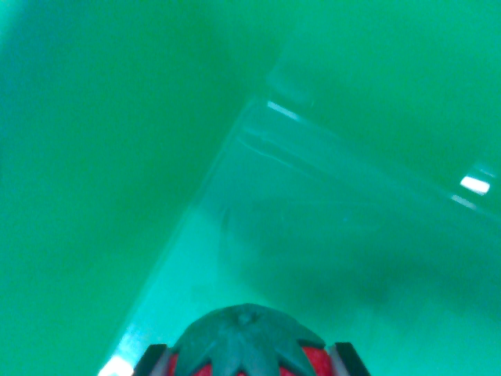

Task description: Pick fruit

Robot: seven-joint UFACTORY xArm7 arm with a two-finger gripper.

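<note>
At the bottom edge of the wrist view, the gripper [249,362] pinches a strawberry [249,345], one dark finger [150,359] pressed against the fruit's side toward the wrist view's left and the other against its side toward the wrist view's right. Only the tips of the fingers show, cut off by the frame. The strawberry sits between them with its green leafy cap facing the camera, and slivers of red skin peek out below the leaves on both sides

Just beyond the strawberry lies the floor of a green bin. The strawberry is over the floor's near part. The floor's nearer edge runs diagonally up from beside the strawberry toward the middle of the view, and a second edge runs from that corner off toward the wrist view's right. Bright glints of light sit along this farther edge

Beyond the floor rise the bin's green walls [102,157], plain and blurred, darker toward the wrist view's upper left
</note>
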